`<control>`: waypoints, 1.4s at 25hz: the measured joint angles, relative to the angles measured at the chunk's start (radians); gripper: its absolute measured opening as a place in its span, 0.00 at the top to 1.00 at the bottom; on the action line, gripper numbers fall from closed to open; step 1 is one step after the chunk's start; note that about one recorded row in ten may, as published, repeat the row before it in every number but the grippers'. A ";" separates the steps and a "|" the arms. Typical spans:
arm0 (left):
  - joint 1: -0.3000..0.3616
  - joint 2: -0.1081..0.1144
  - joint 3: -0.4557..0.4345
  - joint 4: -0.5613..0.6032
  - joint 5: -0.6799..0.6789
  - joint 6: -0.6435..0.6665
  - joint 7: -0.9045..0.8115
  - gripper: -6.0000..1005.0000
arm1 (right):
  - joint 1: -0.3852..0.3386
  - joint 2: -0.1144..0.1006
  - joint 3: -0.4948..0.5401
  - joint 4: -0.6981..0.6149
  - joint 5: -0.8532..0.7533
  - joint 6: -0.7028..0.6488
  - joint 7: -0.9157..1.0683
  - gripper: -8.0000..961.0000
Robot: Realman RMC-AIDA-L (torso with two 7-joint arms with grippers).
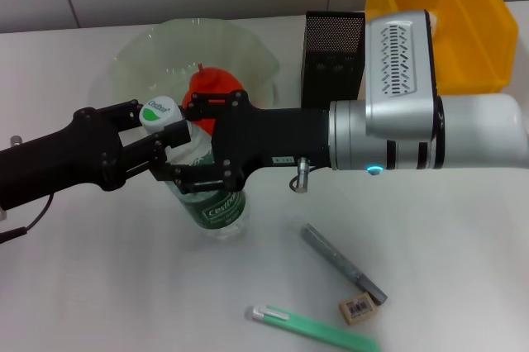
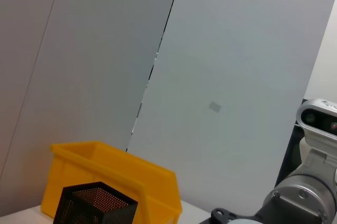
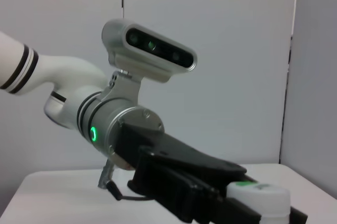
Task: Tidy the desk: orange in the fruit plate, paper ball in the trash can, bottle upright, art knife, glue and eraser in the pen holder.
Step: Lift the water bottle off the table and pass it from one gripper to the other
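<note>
White desk surface is carrying the whole job, and we are working at its centre on the bottle. We are holding it upright between both tools: the left gripper is closing on the neck just under the white cap, and the right gripper is clamping the upper body from the opposite side. We judge the upright step nearly done, pending release.

The orange is already lying in the clear fruit plate directly behind the bottle. No paper ball is showing; we cannot tell whether it is in the yellow trash can.

Three items are remaining: the glue, the eraser beside its tip, and the green art knife nearer the front edge. The mesh pen holder is standing behind the right arm, which is currently blocking the direct path to it.
</note>
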State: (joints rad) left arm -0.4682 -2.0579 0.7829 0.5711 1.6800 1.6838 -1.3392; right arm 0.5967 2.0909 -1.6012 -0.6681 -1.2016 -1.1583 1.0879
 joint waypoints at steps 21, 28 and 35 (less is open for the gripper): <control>-0.004 0.010 0.001 0.007 0.010 -0.024 -0.008 0.55 | -0.043 -0.008 0.007 -0.021 0.003 -0.037 0.010 0.30; -0.013 0.013 0.001 0.006 0.010 -0.033 -0.009 0.55 | -0.072 -0.009 0.032 -0.045 0.001 -0.072 0.031 0.30; -0.014 0.020 0.001 0.009 0.010 -0.033 -0.021 0.55 | -0.182 -0.019 0.175 -0.106 -0.028 -0.207 0.092 0.30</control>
State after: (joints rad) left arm -0.4818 -2.0380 0.7835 0.5797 1.6896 1.6507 -1.3599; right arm 0.4148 2.0714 -1.4261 -0.7741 -1.2293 -1.3648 1.1803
